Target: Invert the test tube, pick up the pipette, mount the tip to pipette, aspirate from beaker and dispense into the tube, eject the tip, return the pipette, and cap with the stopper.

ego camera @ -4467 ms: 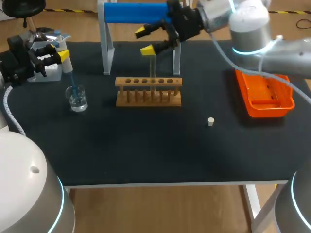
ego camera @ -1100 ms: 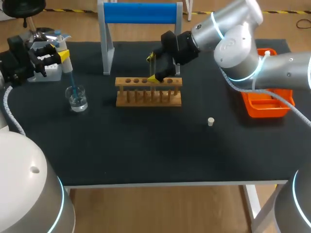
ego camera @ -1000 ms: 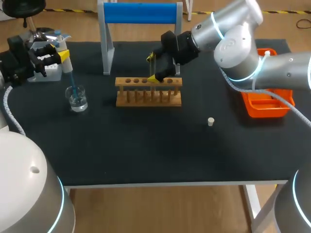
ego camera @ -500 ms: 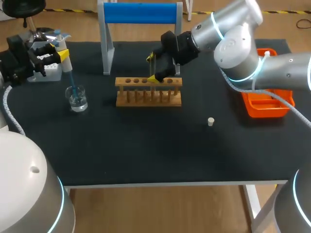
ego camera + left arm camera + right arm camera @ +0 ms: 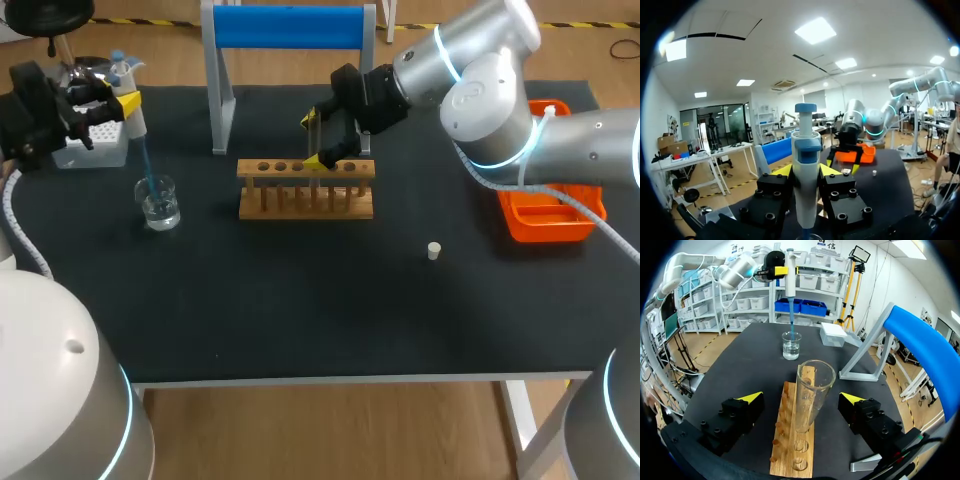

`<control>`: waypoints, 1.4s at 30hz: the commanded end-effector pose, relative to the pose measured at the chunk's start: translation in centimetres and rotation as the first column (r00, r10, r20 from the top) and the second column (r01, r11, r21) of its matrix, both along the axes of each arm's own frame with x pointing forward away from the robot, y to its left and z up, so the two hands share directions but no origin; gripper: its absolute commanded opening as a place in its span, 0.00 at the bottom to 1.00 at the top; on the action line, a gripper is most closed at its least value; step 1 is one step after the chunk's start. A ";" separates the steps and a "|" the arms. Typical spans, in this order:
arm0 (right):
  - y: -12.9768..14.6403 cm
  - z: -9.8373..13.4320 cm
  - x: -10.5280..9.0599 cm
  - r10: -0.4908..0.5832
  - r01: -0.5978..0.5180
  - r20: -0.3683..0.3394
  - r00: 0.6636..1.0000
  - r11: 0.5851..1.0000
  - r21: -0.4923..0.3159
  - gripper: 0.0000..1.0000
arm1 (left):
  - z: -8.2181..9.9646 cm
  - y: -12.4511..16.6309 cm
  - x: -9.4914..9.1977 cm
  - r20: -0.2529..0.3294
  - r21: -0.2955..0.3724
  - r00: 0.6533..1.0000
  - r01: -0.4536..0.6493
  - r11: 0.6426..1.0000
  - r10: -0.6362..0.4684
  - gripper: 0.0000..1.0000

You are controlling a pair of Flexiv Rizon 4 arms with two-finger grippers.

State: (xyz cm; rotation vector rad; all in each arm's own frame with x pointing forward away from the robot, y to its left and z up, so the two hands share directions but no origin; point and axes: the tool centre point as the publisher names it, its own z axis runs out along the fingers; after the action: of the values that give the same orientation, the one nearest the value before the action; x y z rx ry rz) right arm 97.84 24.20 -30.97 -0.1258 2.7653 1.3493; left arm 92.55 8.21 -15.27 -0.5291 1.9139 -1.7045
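Note:
My left gripper [image 5: 108, 104] is shut on the white-and-blue pipette [image 5: 806, 185], at the table's far left. The pipette's blue tip [image 5: 146, 163] reaches down into the glass beaker [image 5: 159, 203] of clear liquid. A clear test tube [image 5: 314, 146] stands mouth up in the wooden rack [image 5: 305, 190]. My right gripper [image 5: 317, 138] is open, one yellow finger on each side of the tube, neither touching it. In the right wrist view the tube [image 5: 810, 400] rises between the fingers, with the beaker [image 5: 791, 346] and pipette [image 5: 789, 270] beyond. The small white stopper [image 5: 434, 250] lies right of the rack.
An orange tray [image 5: 545, 205] sits at the right edge. A stand with a blue bar [image 5: 290, 25] rises behind the rack. A white tip box [image 5: 92, 150] stands beside the left gripper.
My left arm has lifted the pipette a little, so the tip sits higher in the beaker. The right arm stays around the tube.

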 end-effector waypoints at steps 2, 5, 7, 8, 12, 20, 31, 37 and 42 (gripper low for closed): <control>-0.1 0.1 0.0 0.002 -0.002 -0.001 1.000 1.000 -0.003 1.00 | 1.8 -0.6 -0.6 0.010 0.018 1.000 -0.009 1.000 0.008 0.00; -0.1 0.1 0.0 0.002 -0.002 -0.001 1.000 1.000 -0.003 1.00 | 2.8 -1.0 -0.7 0.022 0.026 1.000 -0.002 1.000 0.001 0.00; -0.1 0.1 0.0 0.002 -0.002 -0.001 1.000 1.000 -0.003 1.00 | 3.5 -1.5 -0.8 0.026 0.027 1.000 0.007 1.000 -0.008 0.00; -0.1 0.1 0.0 0.002 -0.002 -0.001 1.000 1.000 -0.003 1.00 | 4.0 -1.8 -0.9 0.023 0.009 1.000 0.019 1.000 -0.020 0.00; -0.1 0.1 0.0 0.002 -0.002 -0.001 1.000 1.000 -0.003 1.00 | 6.0 -3.4 -1.2 0.039 0.021 0.997 0.059 0.998 -0.059 0.00; -0.1 0.1 0.0 0.002 -0.002 -0.001 1.000 1.000 -0.003 1.00 | 10.1 -8.2 -0.9 0.023 0.062 0.986 0.166 0.984 -0.167 0.00; -0.1 0.1 0.0 0.002 -0.002 -0.001 1.000 1.000 -0.003 1.00 | 13.5 -15.2 0.6 -0.058 0.077 0.956 0.293 0.953 -0.289 0.00; -0.1 0.1 0.0 0.002 -0.002 -0.001 1.000 1.000 -0.003 1.00 | 14.5 -18.1 1.5 -0.078 0.060 0.939 0.341 0.938 -0.336 0.00; -0.1 0.1 0.0 0.002 -0.002 -0.001 1.000 1.000 -0.003 1.00 | 15.5 -20.2 1.7 -0.079 0.053 0.928 0.369 0.928 -0.365 0.00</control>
State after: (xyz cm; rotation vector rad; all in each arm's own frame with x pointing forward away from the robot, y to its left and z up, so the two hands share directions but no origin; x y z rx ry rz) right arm 97.82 24.19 -30.97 -0.1257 2.7654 1.3487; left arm 93.14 -10.63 -0.14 -0.2298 2.1984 -1.8506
